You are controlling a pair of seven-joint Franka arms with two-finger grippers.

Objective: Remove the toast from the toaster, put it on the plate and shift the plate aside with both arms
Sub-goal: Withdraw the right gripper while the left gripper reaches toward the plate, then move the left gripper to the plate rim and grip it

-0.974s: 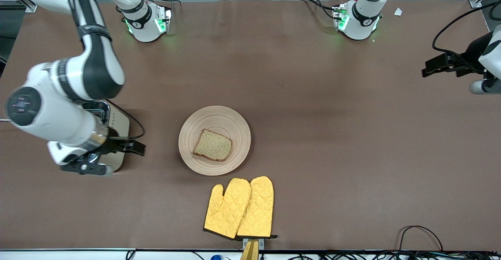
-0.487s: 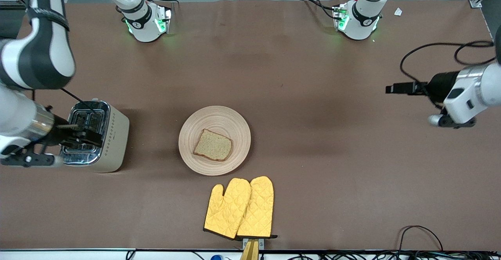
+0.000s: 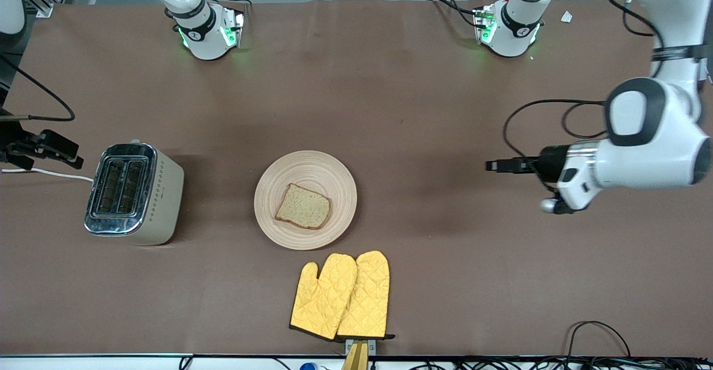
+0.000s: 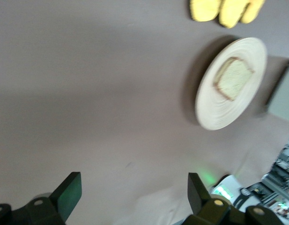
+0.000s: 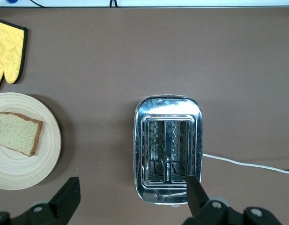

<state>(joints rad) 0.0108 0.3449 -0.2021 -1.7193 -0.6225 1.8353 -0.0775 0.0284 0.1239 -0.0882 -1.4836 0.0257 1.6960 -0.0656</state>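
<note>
The toast (image 3: 303,207) lies flat on the round wooden plate (image 3: 312,166) in the middle of the table. My left gripper (image 3: 493,165) hangs over bare table between the plate and the left arm's end, open and empty. Its wrist view shows the plate (image 4: 214,112) with the toast (image 4: 233,78) well off from the open gripper (image 4: 132,193). My right gripper (image 3: 67,155) is up at the right arm's end of the table, beside the toaster (image 3: 132,193). In its wrist view the gripper (image 5: 130,196) is open and empty above the toaster (image 5: 168,150), with the plate (image 5: 46,159) and toast (image 5: 17,133) off to one side.
Two yellow oven mitts (image 3: 341,296) lie side by side, nearer to the front camera than the plate. The toaster has two empty slots and a white cord (image 3: 55,174) running off the right arm's end. Black cables (image 3: 599,331) lie at the front edge.
The right arm has drawn back from over the toaster toward its end of the table. The left arm has swung in toward the plate. Toast and plate have not moved.
</note>
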